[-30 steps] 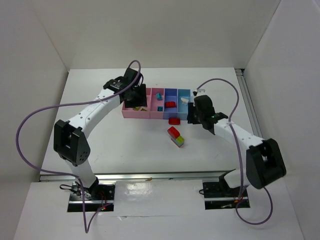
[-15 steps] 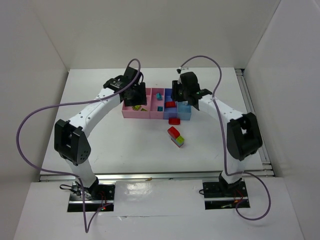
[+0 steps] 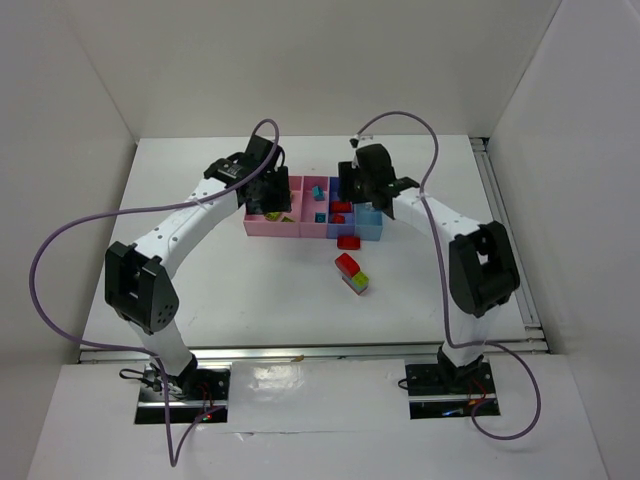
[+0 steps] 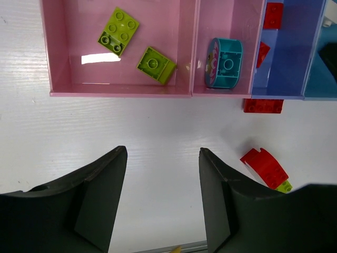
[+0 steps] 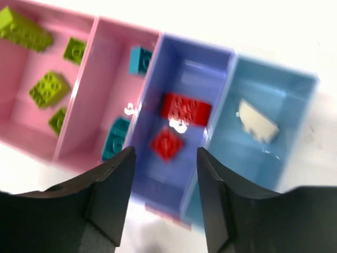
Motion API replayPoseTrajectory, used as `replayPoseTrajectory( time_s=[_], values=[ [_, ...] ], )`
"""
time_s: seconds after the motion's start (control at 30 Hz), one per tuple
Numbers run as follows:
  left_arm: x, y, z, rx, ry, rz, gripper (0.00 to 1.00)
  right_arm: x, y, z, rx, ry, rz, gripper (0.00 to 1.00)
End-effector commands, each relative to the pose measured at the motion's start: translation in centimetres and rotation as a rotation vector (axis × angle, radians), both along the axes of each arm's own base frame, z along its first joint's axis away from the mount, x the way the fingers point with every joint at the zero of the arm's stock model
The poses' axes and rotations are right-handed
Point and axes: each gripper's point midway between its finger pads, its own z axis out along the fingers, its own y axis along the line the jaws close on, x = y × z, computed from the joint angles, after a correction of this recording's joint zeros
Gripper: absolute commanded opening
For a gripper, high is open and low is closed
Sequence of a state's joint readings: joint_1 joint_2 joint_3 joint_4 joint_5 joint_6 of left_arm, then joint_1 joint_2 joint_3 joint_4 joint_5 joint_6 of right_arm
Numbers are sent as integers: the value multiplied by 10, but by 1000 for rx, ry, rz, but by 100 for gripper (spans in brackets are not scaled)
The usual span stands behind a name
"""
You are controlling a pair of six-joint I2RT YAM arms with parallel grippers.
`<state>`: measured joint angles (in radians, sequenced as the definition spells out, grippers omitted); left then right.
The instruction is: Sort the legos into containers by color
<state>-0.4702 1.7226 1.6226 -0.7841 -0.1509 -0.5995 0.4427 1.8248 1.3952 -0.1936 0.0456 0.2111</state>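
Note:
The containers [image 3: 300, 231] stand in a row mid-table. My left gripper [image 3: 270, 196] is open and empty, high above the wide pink bin's near side; its wrist view shows the gripper [image 4: 162, 154] over bare table in front of the wide pink bin [image 4: 58, 52]. That bin holds lime green legos [image 4: 118, 31]. My right gripper [image 3: 345, 197] is open and empty, hovering above the periwinkle bin [image 5: 221, 63], which holds two red legos [image 5: 185, 109]. The narrow pink bin holds cyan legos [image 5: 139, 59]. A red lego [image 3: 349, 241] lies just in front of the bins.
A red and lime green cluster [image 3: 352, 273] lies on the table nearer the arms, also in the left wrist view [image 4: 264, 166]. The light blue bin [image 5: 295, 105] holds a white piece [image 5: 256, 121]. White walls enclose the table.
My right arm swung from the table right of the bins to above the periwinkle bin. My left arm barely moved.

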Motion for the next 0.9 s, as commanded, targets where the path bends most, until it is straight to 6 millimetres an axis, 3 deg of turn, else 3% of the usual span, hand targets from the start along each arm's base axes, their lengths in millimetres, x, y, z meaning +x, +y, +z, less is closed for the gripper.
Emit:
replayPoseTrajectory(
  time_s=[0.0, 0.07, 0.13, 0.27, 0.43, 0.47, 0.63, 0.87],
  values=[
    [0, 2, 16, 8, -48, -21, 68, -28, -9, 44, 20, -85, 6, 56],
    [2, 1, 15, 8, -49, -21, 68, -61, -13, 34, 2, -41, 59, 56],
    [2, 1, 15, 8, -49, -21, 68, -92, -13, 14, -7, 24, 123, 65],
    [7, -3, 8, 7, -36, -27, 68, -144, -12, 13, -8, 80, 229, 77],
    [17, 7, 17, 73, -80, -16, 68, -180, -5, -1, -63, 191, 343, 78],
    [20, 13, 14, 105, -85, 7, 68, -183, 0, 3, -60, 190, 369, 78],
    [24, 17, 26, 130, -114, 5, 68, -195, 12, -23, -121, 250, 437, 80],
    [20, 17, 30, 120, -119, 0, 68, -191, 12, -57, -176, 293, 409, 75]
  ],
)
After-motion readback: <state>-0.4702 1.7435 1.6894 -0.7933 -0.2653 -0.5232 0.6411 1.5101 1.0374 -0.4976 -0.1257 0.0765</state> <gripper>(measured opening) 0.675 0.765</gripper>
